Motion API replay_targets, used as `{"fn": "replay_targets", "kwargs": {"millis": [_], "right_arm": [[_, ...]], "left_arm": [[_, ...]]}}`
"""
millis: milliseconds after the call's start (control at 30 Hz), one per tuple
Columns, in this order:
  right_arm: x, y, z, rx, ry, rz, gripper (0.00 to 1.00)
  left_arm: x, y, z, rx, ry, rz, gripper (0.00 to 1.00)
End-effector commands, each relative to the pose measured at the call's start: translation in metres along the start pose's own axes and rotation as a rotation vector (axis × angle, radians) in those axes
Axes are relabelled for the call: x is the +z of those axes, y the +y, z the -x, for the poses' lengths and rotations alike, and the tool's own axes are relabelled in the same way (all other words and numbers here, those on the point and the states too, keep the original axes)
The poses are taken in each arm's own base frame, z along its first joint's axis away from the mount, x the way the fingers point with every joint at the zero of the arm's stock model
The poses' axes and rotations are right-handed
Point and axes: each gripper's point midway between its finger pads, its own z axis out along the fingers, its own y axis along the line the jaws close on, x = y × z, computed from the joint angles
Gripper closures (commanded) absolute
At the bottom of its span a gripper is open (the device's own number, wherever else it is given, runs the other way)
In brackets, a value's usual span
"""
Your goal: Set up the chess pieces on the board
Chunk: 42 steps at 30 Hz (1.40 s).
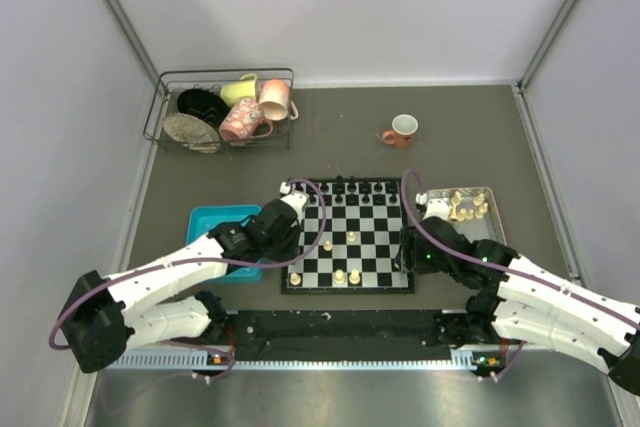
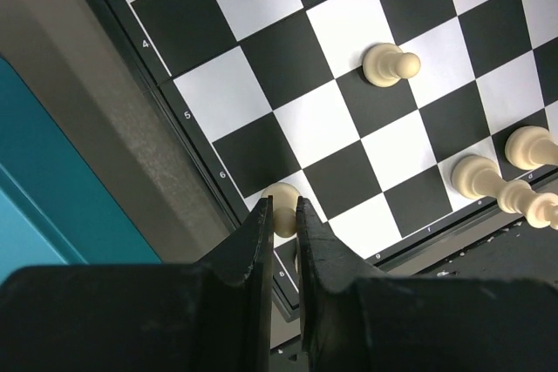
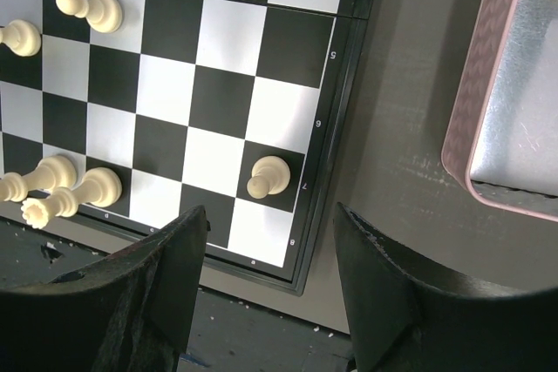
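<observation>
Nearest to me, by the near-left corner of the board (image 1: pixel 375 232), the left gripper (image 2: pixel 282 206) had its two black fingers pinched together on a cream pawn (image 2: pixel 281 192). This pawn sat over a white square in the left-hand column, just inside the black border, and I could not tell whether its base touched the square. At the near-right corner the right gripper (image 3: pixel 270 211) hung with its fingers spread wide and nothing between them. Just beyond its tips a second cream pawn (image 3: pixel 268 176) stood upright on a black square in the right-hand column, clear of both fingers. Between the two grippers, in the near rows, two taller cream pieces (image 1: pixel 348 274) stood side by side, and a little farther in were two more cream pawns (image 1: pixel 351 237) two columns apart from each other. Left of the board lay the blue tray (image 1: pixel 205 219), partly under the left arm. Along the far row the black figures (image 1: pixel 345 187) stood in a line. Right of the board's far-right corner was the pink-rimmed tray (image 1: pixel 492 229), with a cluster of loose cream pieces (image 1: pixel 465 207) gathered at its far end. Farther back, well apart from the board, an orange and white mug (image 1: pixel 402 130) stood alone. In the far-left corner a wire rack (image 1: pixel 226 73) held mugs and dishes.
</observation>
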Motion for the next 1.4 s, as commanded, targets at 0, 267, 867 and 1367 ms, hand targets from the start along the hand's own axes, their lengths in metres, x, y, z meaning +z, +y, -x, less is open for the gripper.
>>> {"fn": "replay_targets", "kwargs": {"millis": [0,267,867,1367], "right_arm": [[0.000,0.004,0.001,0.006,-0.015,0.017,0.40],[0.000,0.004,0.000,0.006,-0.015,0.019,0.40],[0.000,0.003,0.001,0.000,-0.017,0.016,0.40],[0.000,0.004,0.001,0.000,-0.018,0.017,0.40]], "left_arm": [[-0.003,-0.005,0.003,-0.032,-0.018,-0.017,1.00],[-0.002,-0.009,-0.003,-0.036,-0.002,-0.032,1.00],[0.000,-0.007,-0.011,-0.035,0.036,0.017,1.00],[0.005,-0.010,-0.014,-0.030,0.055,0.010,1.00]]}}
